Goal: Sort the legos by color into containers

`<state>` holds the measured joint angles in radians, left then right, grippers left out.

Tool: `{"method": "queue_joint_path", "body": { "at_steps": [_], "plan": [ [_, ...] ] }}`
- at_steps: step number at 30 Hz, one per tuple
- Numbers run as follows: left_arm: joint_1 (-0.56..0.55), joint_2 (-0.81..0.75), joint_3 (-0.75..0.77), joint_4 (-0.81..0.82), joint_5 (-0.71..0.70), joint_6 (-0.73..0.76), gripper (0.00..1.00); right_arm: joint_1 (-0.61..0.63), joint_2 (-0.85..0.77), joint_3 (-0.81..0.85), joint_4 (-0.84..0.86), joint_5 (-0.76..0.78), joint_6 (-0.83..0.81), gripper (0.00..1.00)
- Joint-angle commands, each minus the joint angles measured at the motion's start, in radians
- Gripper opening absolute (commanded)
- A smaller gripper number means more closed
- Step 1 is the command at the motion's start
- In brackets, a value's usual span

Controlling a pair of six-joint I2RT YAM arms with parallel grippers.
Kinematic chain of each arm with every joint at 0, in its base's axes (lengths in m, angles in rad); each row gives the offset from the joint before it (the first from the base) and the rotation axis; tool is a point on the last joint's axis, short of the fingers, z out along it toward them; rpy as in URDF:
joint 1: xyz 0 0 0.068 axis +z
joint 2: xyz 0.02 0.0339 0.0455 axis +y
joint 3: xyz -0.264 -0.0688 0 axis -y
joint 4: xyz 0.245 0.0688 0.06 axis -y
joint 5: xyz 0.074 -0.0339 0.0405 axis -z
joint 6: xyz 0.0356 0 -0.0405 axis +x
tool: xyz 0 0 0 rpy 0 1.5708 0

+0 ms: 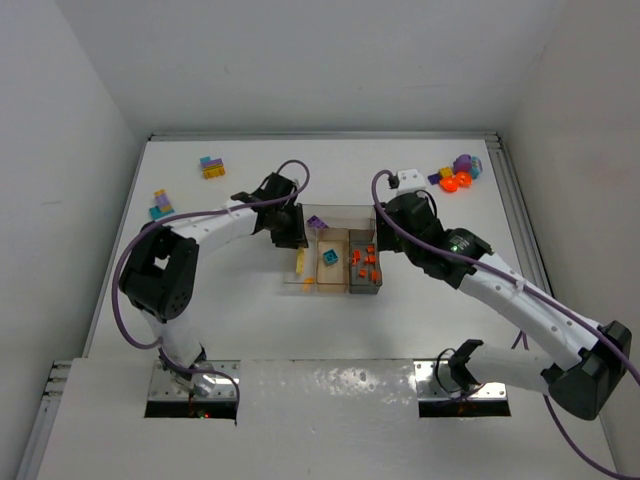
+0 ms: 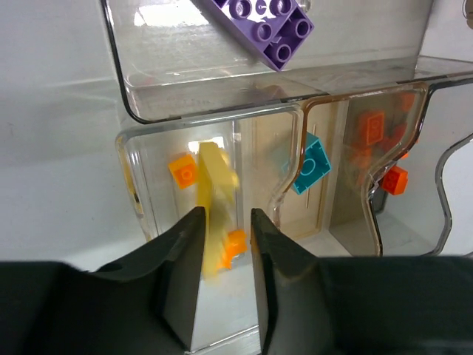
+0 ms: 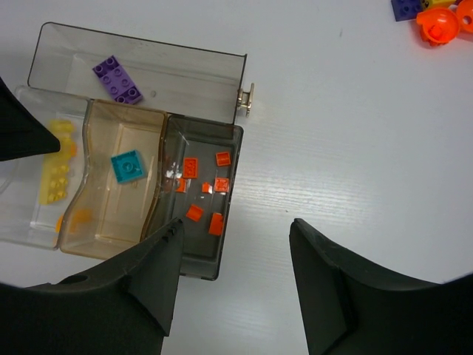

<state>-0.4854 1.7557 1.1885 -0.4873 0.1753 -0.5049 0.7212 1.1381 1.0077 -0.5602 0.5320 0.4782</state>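
Note:
The clear tray [image 1: 340,288] lies mid-table. Its wide section holds a purple brick [image 2: 262,26]. A teal brick [image 3: 128,166] lies in the tan section, and several orange-red bricks [image 3: 207,185] in the grey one. My left gripper [image 2: 228,216] hovers over the clear narrow section with its jaws slightly apart. A blurred yellow brick [image 2: 213,185] hangs just past its fingertips, over small orange pieces [image 2: 182,170]. My right gripper [image 3: 236,223] stands open over bare table beside the grey section, with nothing between its fingers.
Loose legos lie at the back left [image 1: 211,167] and left [image 1: 160,205]. At the back right sits a cluster with round orange pieces [image 1: 458,175]. The walls and a raised rail border the table on three sides.

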Motion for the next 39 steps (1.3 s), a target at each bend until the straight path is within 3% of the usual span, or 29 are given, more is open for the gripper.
{"method": "queue_joint_path", "body": {
  "at_steps": [1, 7, 17, 22, 25, 26, 28, 29, 34, 39],
  "plan": [
    [-0.005, -0.044, 0.022, 0.042, -0.025, 0.017, 0.30, -0.002, -0.018, -0.003, 0.000, -0.026, 0.028, 0.59],
    [-0.005, -0.047, 0.040, 0.035, -0.033, 0.025, 0.46, 0.000, -0.012, 0.002, -0.024, -0.040, 0.046, 0.60],
    [-0.004, -0.042, 0.189, -0.019, 0.009, 0.135, 0.45, -0.002, -0.008, 0.011, -0.046, -0.055, 0.074, 0.60],
    [-0.004, -0.055, 0.364, -0.080, -0.149, 0.317, 0.44, -0.002, 0.034, 0.054, -0.061, -0.101, 0.051, 0.61],
    [0.008, -0.064, 0.436, -0.103, -0.348, 0.419, 0.62, 0.000, 0.074, 0.094, -0.067, -0.127, 0.033, 0.61],
    [0.033, -0.074, 0.453, -0.106, -0.452, 0.433, 0.75, 0.000, 0.084, 0.110, -0.061, -0.133, 0.020, 0.62],
    [0.079, -0.088, 0.456, -0.106, -0.520, 0.479, 0.85, -0.002, 0.109, 0.120, -0.046, -0.159, 0.007, 0.62],
    [0.152, -0.102, 0.451, -0.111, -0.530, 0.486, 0.91, 0.000, 0.118, 0.127, -0.024, -0.168, -0.010, 0.62],
    [0.475, -0.101, 0.442, -0.194, -0.430, 0.491, 0.95, 0.000, 0.207, 0.170, 0.031, -0.228, -0.065, 0.62],
    [0.643, -0.041, 0.447, -0.260, -0.441, 0.537, 0.95, -0.002, 0.281, 0.198, 0.060, -0.268, -0.110, 0.62]
  ]
}}
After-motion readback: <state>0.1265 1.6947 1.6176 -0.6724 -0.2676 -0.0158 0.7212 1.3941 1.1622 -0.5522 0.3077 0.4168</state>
